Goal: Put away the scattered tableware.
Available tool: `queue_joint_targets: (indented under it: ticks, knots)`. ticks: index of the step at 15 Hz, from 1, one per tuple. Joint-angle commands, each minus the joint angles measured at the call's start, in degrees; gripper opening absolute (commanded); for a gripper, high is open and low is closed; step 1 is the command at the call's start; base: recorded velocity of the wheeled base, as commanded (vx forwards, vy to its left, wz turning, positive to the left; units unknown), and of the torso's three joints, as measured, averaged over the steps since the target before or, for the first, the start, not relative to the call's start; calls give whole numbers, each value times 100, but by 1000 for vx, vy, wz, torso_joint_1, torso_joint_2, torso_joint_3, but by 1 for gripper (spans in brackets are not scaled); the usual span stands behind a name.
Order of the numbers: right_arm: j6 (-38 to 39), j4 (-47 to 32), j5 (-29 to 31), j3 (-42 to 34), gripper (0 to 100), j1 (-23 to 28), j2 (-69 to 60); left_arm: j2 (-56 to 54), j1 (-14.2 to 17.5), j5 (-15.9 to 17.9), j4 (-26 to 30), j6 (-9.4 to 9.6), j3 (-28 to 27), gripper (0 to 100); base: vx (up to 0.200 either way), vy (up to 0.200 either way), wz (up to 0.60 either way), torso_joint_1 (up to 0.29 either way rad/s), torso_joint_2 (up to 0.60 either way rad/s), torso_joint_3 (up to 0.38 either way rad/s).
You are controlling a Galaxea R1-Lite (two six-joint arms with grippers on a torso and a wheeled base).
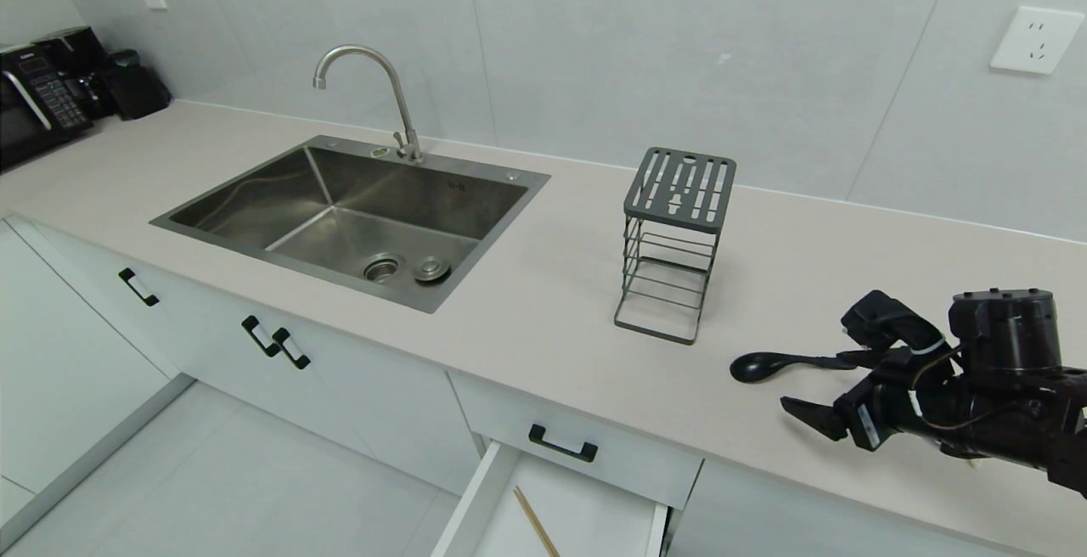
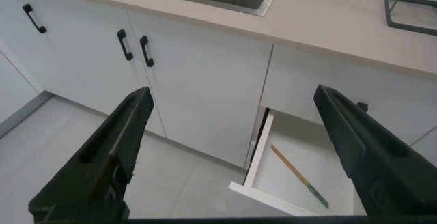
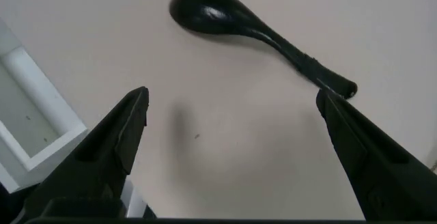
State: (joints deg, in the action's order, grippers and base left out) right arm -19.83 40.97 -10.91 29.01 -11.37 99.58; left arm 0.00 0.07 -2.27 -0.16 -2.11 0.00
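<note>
A black spoon (image 1: 768, 364) lies on the beige counter (image 1: 552, 302), bowl pointing left, its handle running toward my right gripper (image 1: 828, 389). That gripper hovers low over the counter near the front edge, open, with nothing between its fingers. In the right wrist view the spoon (image 3: 225, 16) lies just beyond the open right gripper (image 3: 231, 95). My left gripper (image 2: 231, 94) hangs open and empty in front of the cabinets, above the pulled-out drawer (image 2: 256, 156). A wooden chopstick (image 2: 298, 176) lies in that drawer, and in the head view the chopstick (image 1: 535, 523) lies in the drawer (image 1: 463, 506) too.
A dark wire utensil rack (image 1: 675, 243) stands on the counter behind and left of the spoon. A steel sink (image 1: 357, 217) with a faucet (image 1: 374, 90) is set in the counter's left half. Black appliances (image 1: 51, 90) stand at the far left.
</note>
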Motion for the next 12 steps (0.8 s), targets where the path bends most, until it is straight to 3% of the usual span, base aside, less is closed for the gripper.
queue_joint_targets:
  ticks: [1,12]
  knots:
    - [-3,121,-280,236,100,127,457,0,1,-2,-2,0,0,100,0,0,0,0,0,0]
    - [-29,245,-324,799,100,329,1186,0,1,-2,-2,0,0,100,0,0,0,0,0,0]
